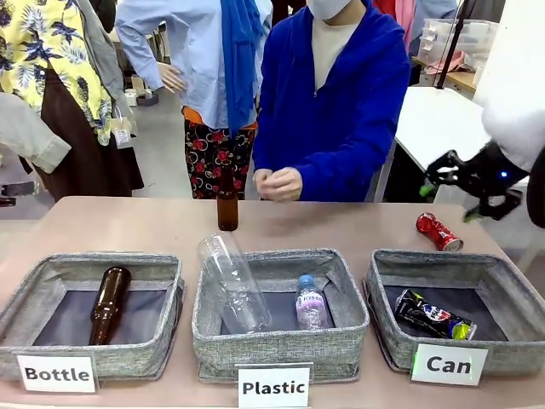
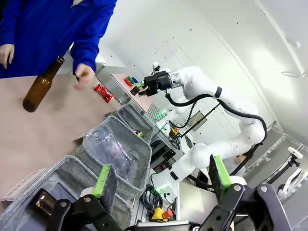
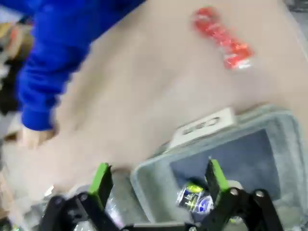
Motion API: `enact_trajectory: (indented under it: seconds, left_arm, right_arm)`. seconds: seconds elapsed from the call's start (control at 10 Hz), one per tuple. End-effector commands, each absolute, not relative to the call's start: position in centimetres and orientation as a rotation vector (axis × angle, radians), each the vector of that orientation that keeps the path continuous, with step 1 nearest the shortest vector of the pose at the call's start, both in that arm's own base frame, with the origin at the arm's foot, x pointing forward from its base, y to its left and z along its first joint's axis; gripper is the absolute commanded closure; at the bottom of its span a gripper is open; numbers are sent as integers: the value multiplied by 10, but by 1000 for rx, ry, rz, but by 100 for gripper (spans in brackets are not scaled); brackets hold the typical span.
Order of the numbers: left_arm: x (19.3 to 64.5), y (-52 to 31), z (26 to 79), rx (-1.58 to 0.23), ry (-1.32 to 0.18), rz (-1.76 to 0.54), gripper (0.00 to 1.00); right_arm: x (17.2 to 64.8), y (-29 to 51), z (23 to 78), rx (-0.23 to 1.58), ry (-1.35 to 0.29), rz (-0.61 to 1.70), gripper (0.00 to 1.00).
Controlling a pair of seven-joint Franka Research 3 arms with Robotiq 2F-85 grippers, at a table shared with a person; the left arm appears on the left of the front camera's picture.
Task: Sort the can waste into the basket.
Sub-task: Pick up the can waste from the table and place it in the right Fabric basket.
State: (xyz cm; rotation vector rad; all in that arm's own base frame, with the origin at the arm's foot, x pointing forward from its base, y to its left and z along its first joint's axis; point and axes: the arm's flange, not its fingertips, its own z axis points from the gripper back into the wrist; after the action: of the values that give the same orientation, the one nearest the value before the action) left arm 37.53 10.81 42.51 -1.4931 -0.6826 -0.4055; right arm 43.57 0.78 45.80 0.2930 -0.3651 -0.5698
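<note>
**Front view.** My right gripper (image 1: 445, 204) hangs in the air over the right edge of the worktop (image 1: 341, 226), fingers spread, nothing between them. The red can (image 1: 438, 232) lies on its side on the worktop at 6 o'clock from that gripper. It is at 12 o'clock from the Can basket (image 1: 385, 336), just beyond the far rim and apart from it. The black can (image 1: 434, 315) lies on the basket's dark floor, its green end pointing to 4 o'clock. A brown bottle (image 1: 227, 210) stands upright at 12 o'clock from the Plastic basket (image 1: 281, 345). A person's hands (image 1: 278, 183) are held together at 2 to 3 o'clock from the bottle.

**Right wrist view (blurred).** My right gripper (image 3: 159, 177) is spread wide and empty above a corner of the Can basket (image 3: 269, 139). The black can (image 3: 197, 199) rests inside the basket at 5 o'clock. The red can (image 3: 221, 37) lies on the bare worktop at 1 o'clock, past the basket's sign (image 3: 202, 126).

**Left wrist view.** My left gripper (image 2: 161, 175) is spread and empty. The red can (image 2: 103, 92) lies on the worktop at 11 o'clock, just beside a person's hand (image 2: 85, 74).
</note>
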Motion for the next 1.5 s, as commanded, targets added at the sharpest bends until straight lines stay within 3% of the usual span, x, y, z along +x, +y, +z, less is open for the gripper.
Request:
enact_trajectory:
  seconds: [0.0,0.1,0.2,0.4,0.5,0.6,0.9,1.4]
  left_arm:
    - [373,107,427,-1487,-678,-404,0]
    - [373,107,427,-1487,-678,-404,0]
    - [373,107,427,-1487,-678,-404,0]
    - [373,107,427,-1487,-678,-404,0]
    - [373,107,427,-1487,-678,-404,0]
    - [373,107,427,-1487,-678,-404,0]
    - [373,107,427,-1487,-678,-404,0]
    - [373,107,427,-1487,-678,-404,0]
  right_arm:
    - [427,4,473,101,-302,-690,0]
    - [416,4,481,224,-425,-703,0]
    - [432,-4,455,180,-366,-630,0]
    - [424,-10,467,162,-389,-670,0]
    - [424,-3,462,63,-335,-589,0]
    - [439,-6,457,-20,-307,-566,0]
    - [504,-22,435,-46,-214,-303,0]
    - [558,-32,399,-58,-143,-214,0]
